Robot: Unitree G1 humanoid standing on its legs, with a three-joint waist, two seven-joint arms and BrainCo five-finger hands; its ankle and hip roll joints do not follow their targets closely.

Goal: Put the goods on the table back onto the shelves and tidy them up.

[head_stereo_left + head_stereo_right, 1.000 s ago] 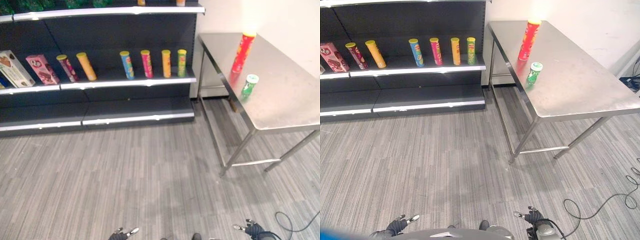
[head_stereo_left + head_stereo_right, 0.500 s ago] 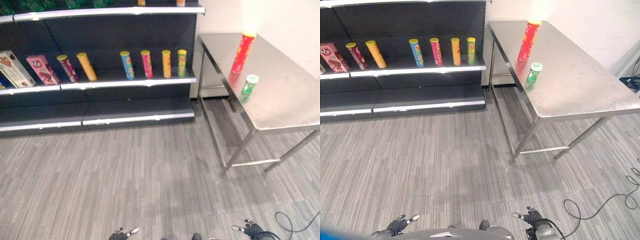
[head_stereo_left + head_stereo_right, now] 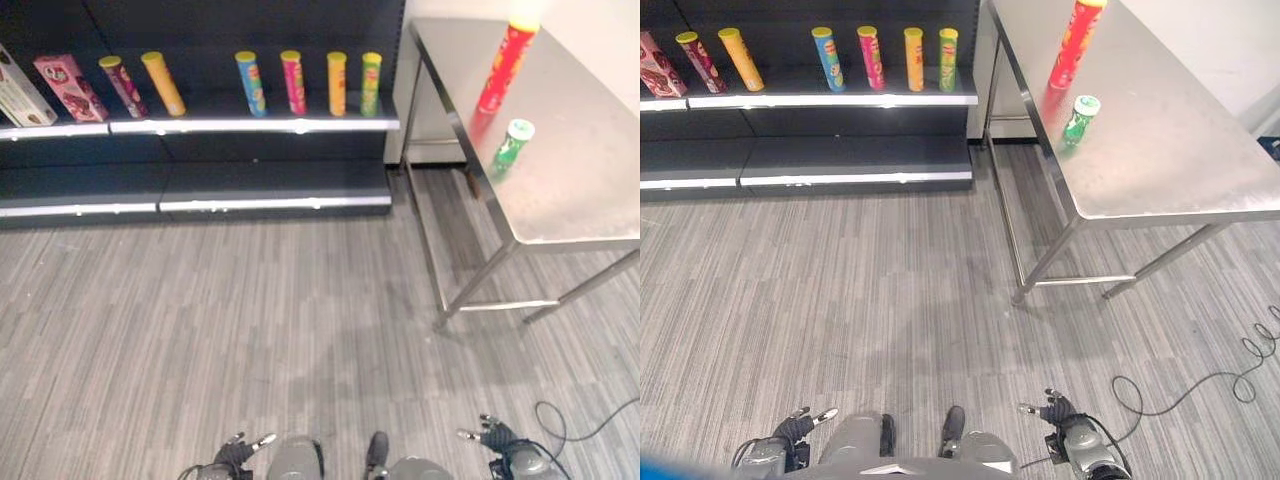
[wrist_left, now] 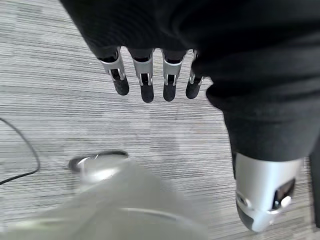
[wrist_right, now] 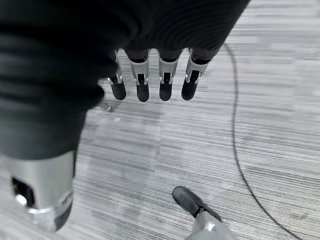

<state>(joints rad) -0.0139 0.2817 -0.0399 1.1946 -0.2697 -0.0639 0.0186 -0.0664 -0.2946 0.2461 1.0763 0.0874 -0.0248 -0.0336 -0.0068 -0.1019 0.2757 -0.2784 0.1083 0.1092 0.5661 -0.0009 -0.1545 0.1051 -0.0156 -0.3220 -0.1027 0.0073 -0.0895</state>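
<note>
Goods left to shelve are two, both on the steel table (image 3: pixel 1160 150) at the robot's right, near its shelf-side edge. Going by size, that table comes first, with the dark shelving (image 3: pixel 250 185) just beside its far end; a row of crisp tubes (image 3: pixel 293 82) already stands upright on the middle shelf, with a pink box (image 3: pixel 68 86) further left.

Next down is the tall red crisp tube (image 3: pixel 1076 43), upright towards the back of the table. It is probably light and stiff-walled, a cardboard cylinder that would dent under a hard squeeze and topple easily because it is so tall and narrow. A wrap round its middle, fingers one side and thumb opposite, looks the safest hold.

Smaller still is the short green can (image 3: pixel 1079 118), standing apart from the red tube and nearer the robot. It is likely light and smooth, so somewhat slippery; take it round the body below the pale lid.

Both hands hang low, well apart from the table, holding nothing: the left hand (image 4: pixel 145 75) and the right hand (image 5: pixel 150 72) each show straight, relaxed fingers over bare floor.
</note>
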